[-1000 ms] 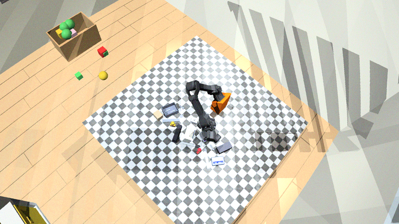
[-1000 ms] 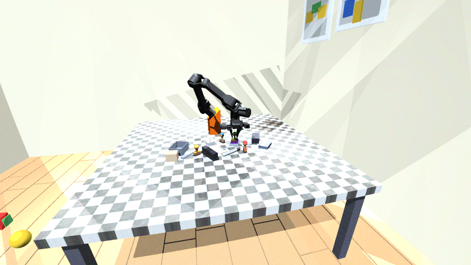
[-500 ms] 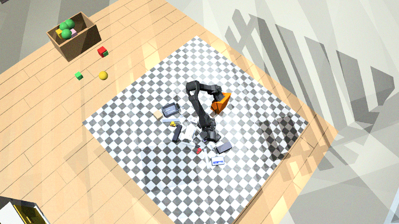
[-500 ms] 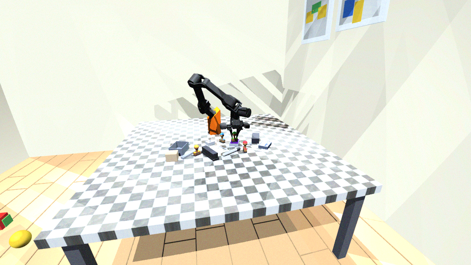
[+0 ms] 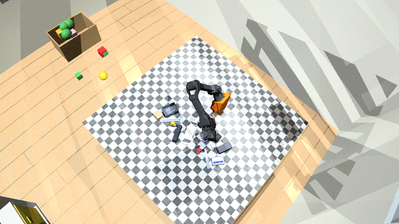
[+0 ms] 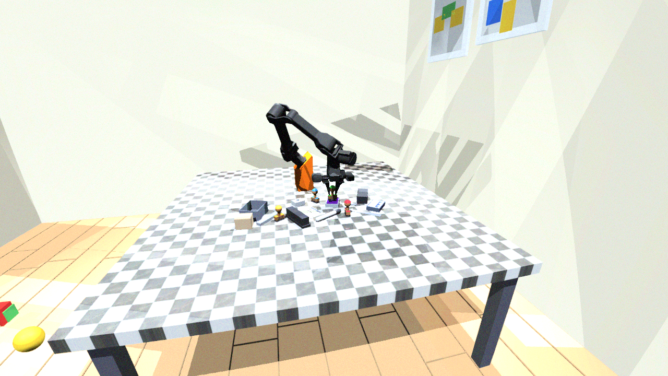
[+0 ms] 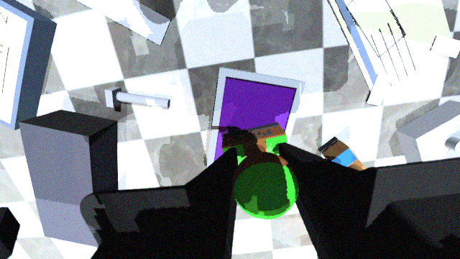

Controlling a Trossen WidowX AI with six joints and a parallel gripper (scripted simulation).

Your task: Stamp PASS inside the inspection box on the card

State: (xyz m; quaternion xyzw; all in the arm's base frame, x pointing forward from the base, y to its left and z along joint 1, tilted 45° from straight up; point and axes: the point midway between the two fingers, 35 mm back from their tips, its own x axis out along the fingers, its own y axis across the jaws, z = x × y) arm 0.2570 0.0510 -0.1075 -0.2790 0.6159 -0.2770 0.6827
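The fingers (image 5: pixel 205 139) (image 6: pixel 332 198) pinch the green-knobbed stamp (image 6: pixel 332 193) (image 7: pixel 267 191), its brown wooden body banded bright green, its lettering shadowed. It is at the purple ink pad (image 6: pixel 332 204) (image 7: pixel 256 101); contact is unclear. In the wrist view, a blue-banded stamp (image 6: pixel 314 196) (image 7: pixel 343 155) lies at two o'clock, the card (image 5: pixel 189 133) (image 7: pixel 402 39) farther out at one, and a dark block (image 5: pixel 224 147) (image 6: pixel 362 196) (image 7: pixel 68 173) at nine on the worktop (image 5: pixel 166 174) (image 6: pixel 298 266) (image 7: pixel 219 36).

On the checkered table: blk stapler-like block (image 5: pixel 176 133) (image 6: pixel 297 216) near yellow-knobbed stamp (image 5: pixel 172 124) (image 6: pixel 278 213); open gray bin (image 5: pixel 170 109) (image 6: pixel 253 210) w/ tan block (image 5: pixel 157 115) (image 6: pixel 243 221) just beside. Red-knobbed stamp (image 5: pixel 199 150) (image 6: pixel 347 208) upright; blue-knobbed stamp (image 6: pixel 314 195) (image 7: pixel 343 155) upright too. Dk gray box (image 5: pixel 224 147) (image 6: pixel 361 196) (image 7: pixel 68 173) near blue/wht device (image 5: pixel 217 160) (image 6: pixel 376 206). On flr: yellow ball (image 5: pixel 103 75) (image 6: pixel 28 338), sm. green cube (image 5: pixel 78 75), brown box (image 5: pixel 85 39) w/ green balls (image 5: pixel 66 33) inside.
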